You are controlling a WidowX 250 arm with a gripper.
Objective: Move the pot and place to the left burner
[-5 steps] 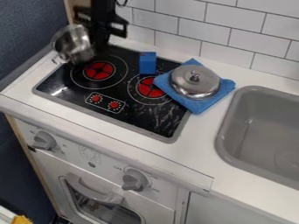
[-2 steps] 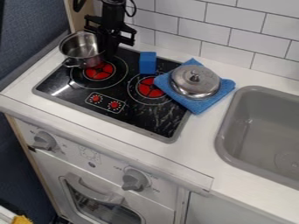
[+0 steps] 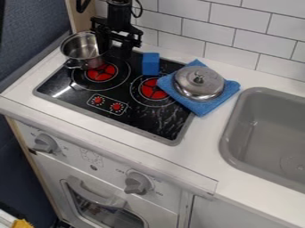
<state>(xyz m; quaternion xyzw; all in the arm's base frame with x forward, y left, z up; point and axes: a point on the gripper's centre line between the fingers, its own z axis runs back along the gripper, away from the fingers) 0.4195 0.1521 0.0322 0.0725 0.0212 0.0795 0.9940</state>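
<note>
In the camera view, the silver pot is at the back left corner of the stove top, overlapping the rear left part of the left burner, whose red centre shows partly in front of it. The pot is upright with its mouth facing up. Its bare metal inner wall shows on the left; the right part of the inside is hidden by the black gripper. One handle points toward the front left. The body looks round, and the rest of its handle line is hidden, so I cannot tell its long axis.

The gripper hangs at the pot's right side, overlapping it in the view. It is set open, and has let go of the pot.

The grey sink, near the right edge of the counter, has a drain in its floor. A silver lid lies knob up on the blue cloth, between stove and sink. A blue block stands near the stove top's back edge.

One second ago the pot was tipped and further left; now it is level. Since the last earlier frame it looks unmoved, while the gripper has shifted slightly right. Block, cloth and lid are unchanged.
</note>
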